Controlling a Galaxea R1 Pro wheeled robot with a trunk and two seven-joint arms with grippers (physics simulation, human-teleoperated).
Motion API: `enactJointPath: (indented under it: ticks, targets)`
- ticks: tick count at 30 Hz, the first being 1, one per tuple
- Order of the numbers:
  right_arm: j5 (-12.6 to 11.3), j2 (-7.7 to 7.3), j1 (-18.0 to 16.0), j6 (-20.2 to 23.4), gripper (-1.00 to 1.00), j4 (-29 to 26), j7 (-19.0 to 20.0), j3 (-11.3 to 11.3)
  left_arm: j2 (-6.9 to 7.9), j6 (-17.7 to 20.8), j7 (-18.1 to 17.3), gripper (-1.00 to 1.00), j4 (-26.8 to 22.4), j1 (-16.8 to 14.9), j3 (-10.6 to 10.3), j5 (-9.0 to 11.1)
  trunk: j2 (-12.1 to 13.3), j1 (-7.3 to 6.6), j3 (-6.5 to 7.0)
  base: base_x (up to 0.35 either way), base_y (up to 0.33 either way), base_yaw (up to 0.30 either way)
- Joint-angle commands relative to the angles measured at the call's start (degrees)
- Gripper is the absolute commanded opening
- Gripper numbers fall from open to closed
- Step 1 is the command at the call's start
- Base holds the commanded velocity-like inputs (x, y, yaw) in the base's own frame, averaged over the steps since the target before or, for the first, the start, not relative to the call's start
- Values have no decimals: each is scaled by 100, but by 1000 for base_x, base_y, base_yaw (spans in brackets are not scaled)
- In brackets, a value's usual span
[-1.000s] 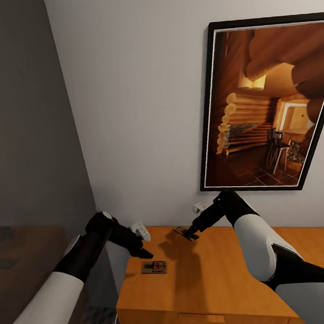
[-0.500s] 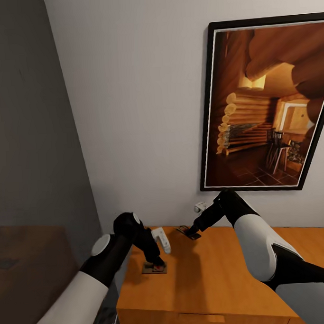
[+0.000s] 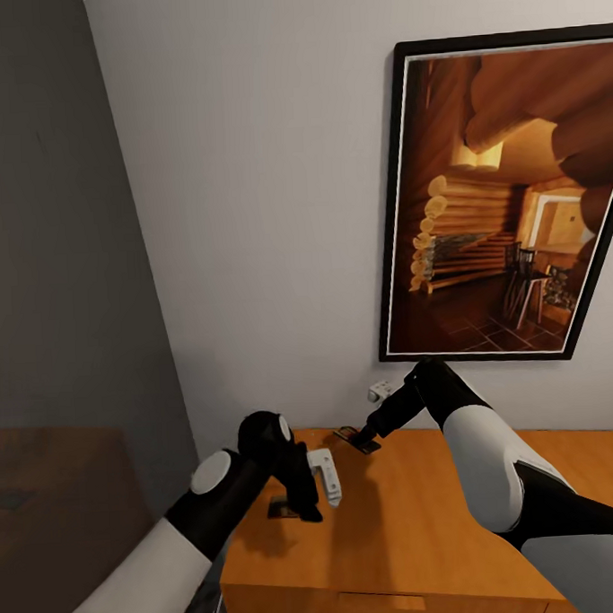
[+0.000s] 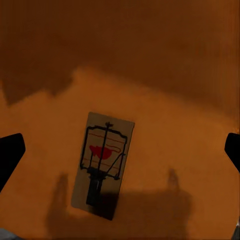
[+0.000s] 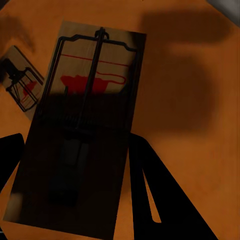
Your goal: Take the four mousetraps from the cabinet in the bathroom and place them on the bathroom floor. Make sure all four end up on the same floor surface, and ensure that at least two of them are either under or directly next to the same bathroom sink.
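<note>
One mousetrap point(image 3: 281, 507), a small wooden board with dark wire, lies flat on the orange-brown cabinet point(image 3: 426, 525) near its left edge. My left gripper point(image 3: 310, 513) points down over it. In the left wrist view that mousetrap point(image 4: 102, 165) sits between the two spread fingertips point(image 4: 10, 155), untouched, so my left gripper point(image 4: 120, 152) is open. My right gripper point(image 3: 362, 444) is shut on a second mousetrap point(image 3: 347, 435) at the back of the top. The right wrist view shows this mousetrap point(image 5: 85, 125) clamped between the dark fingers point(image 5: 150, 190), with the other mousetrap point(image 5: 20, 82) lying beyond it.
A large framed picture point(image 3: 507, 197) hangs on the white wall behind the cabinet, with a small white part of my right gripper beside my right wrist. A tall grey panel point(image 3: 62, 265) stands to the left. The cabinet top stretches free to the right.
My left arm has swung right and turned its gripper down over the flat mousetrap. The right gripper has stayed almost still with its mousetrap.
</note>
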Motion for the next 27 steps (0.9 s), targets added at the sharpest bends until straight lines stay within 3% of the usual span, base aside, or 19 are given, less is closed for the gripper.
enactJointPath:
  ticks: [1, 10, 15, 17, 27]
  targets:
    - [-9, 0, 0, 30, -100, 0, 14, -2, 42, -1, -2, 100, -10, 0, -57, -1, 0, 0, 0, 0, 0, 0]
    - [-5, 0, 0, 28, -100, 0, 14, 5, 245, -15, -5, 100, -214, 0, -142, -11, 0, 0, 0, 0, 0, 0]
    - [-16, 0, 0, 21, -100, 0, 14, 6, 647, -12, -139, 100, -716, 0, -115, 7, 0, 0, 0, 0, 0, 0]
    - [-18, 0, 0, 20, -100, 0, 14, 6, 728, -12, -233, 100, -770, 0, -100, 6, 0, 0, 0, 0, 0, 0]
    - [-20, 0, 0, 19, -100, 0, 14, -3, 724, -20, -347, 100, -764, 0, -87, 13, 0, 0, 0, 0, 0, 0]
